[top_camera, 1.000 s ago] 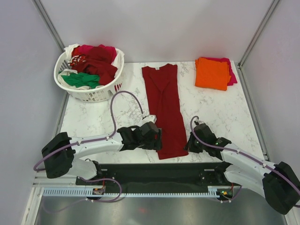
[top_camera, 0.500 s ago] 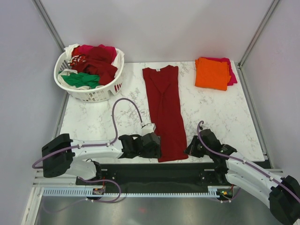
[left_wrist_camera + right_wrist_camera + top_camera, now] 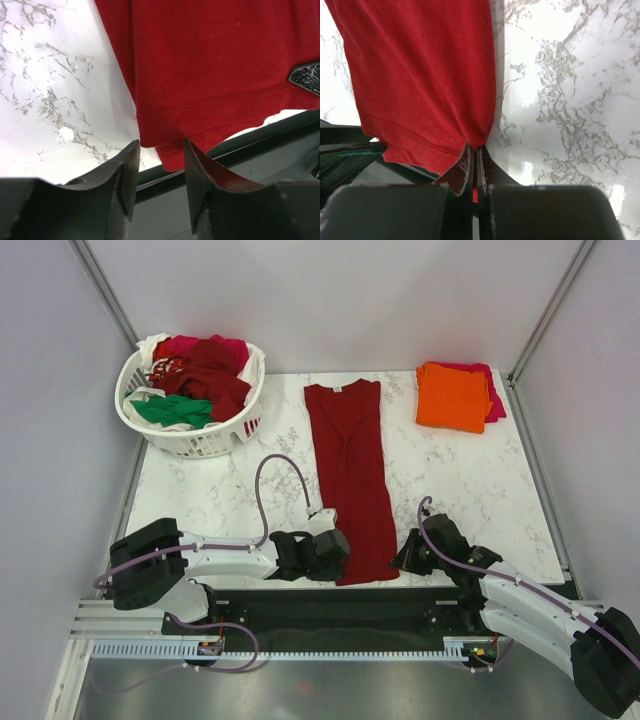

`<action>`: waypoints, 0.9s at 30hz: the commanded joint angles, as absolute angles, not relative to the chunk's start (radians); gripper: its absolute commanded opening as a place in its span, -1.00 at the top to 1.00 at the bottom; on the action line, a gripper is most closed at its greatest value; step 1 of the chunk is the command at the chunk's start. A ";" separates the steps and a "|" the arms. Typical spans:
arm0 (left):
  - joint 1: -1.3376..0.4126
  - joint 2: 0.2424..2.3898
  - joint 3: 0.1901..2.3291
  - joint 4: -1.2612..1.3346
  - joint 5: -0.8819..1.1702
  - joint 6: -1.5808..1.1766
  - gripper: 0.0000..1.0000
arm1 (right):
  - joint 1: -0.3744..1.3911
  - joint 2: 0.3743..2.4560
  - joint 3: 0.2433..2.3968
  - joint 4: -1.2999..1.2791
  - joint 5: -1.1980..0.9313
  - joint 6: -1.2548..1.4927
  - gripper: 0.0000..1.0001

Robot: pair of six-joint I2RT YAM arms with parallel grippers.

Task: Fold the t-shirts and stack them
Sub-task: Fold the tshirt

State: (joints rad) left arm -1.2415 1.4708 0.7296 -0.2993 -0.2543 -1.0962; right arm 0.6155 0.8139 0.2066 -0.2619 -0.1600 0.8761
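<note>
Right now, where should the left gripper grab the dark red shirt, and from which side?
Grip the near left hem corner of the dark red shirt, coming from the table's near edge. It lies flat as a long strip, and only that hem reaches the edge, so a finger can likely slip under. The right gripper pinches the other hem corner.

My tool point(image 3: 474, 150) pinched the near hem corner of the dark red t-shirt point(image 3: 420, 75), fingers pressed together on the cloth. The white marbled desk point(image 3: 570, 100) lay bare to the right.
</note>
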 commanded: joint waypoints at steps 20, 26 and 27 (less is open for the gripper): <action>-1.282 1.234 0.562 -0.238 -0.288 -1.226 0.95 | 0.617 0.716 0.176 -0.373 -0.187 0.897 1.00; -1.285 1.146 0.552 -0.267 -0.245 -1.243 0.95 | 0.623 0.574 0.224 -0.487 -0.227 0.933 1.00; -1.287 1.135 0.560 -0.275 -0.244 -1.241 0.95 | 0.621 0.557 0.238 -0.508 -0.227 0.936 1.00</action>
